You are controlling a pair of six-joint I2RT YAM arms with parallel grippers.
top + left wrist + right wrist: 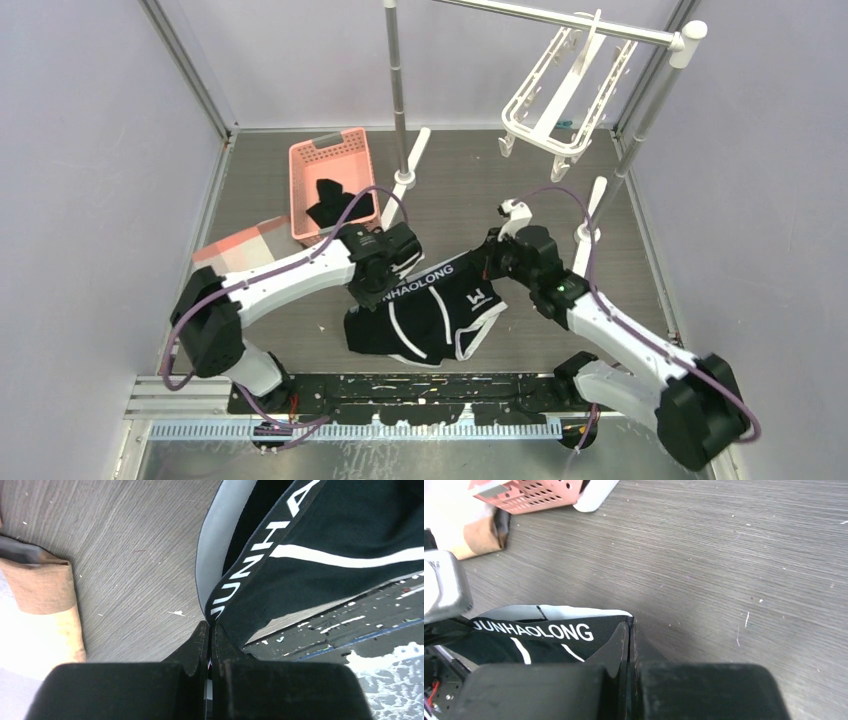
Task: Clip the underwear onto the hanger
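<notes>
Underwear (440, 312) is held well apart from the hanger (565, 95), on the arm-base side of it. The waistband (445, 278) is stretched between both pincers. The end farther from the hanger, by the "J", is clamped in the left gripper (209, 626), jaws clenched on fabric. The end nearer the hanger, by the "G", is clamped in the right gripper (630, 626), likewise clenched. The hanger is hung on the grey rail (560, 18).

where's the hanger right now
In the top view the hanger hangs from the grey rail at the far right, well beyond the underwear near the middle.
</notes>
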